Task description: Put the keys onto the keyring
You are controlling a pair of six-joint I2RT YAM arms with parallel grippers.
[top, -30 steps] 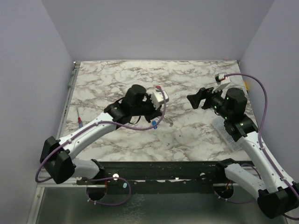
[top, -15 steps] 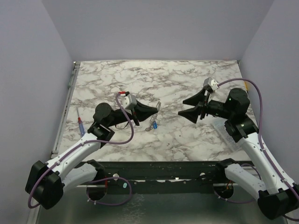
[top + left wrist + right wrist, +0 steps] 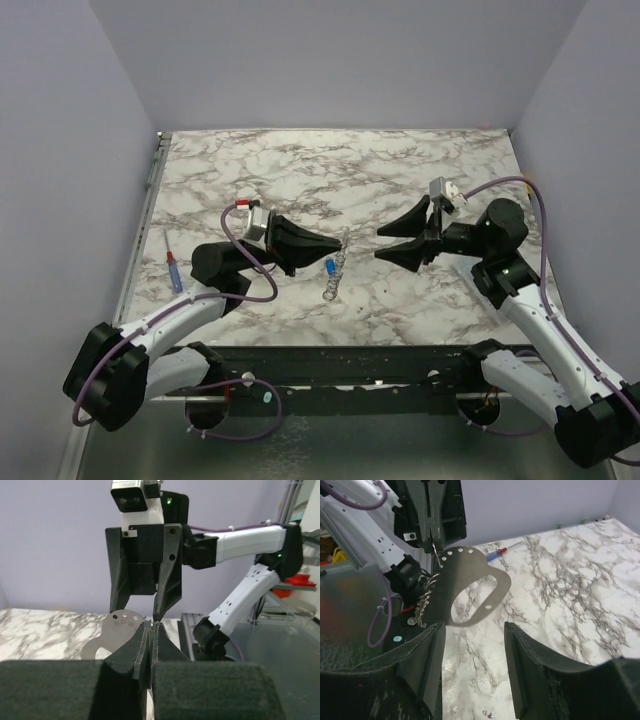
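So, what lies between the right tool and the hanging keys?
Only bare marble table lies between the right tool and the keys, seen in the top view.

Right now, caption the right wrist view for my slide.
Left claw pinches the keyring, chain dangling, before the open right claw above the marble table.

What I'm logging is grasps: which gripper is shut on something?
The left gripper: its fingers pinch the dangling key bunch, while the right gripper faces it with jaws spread, empty.
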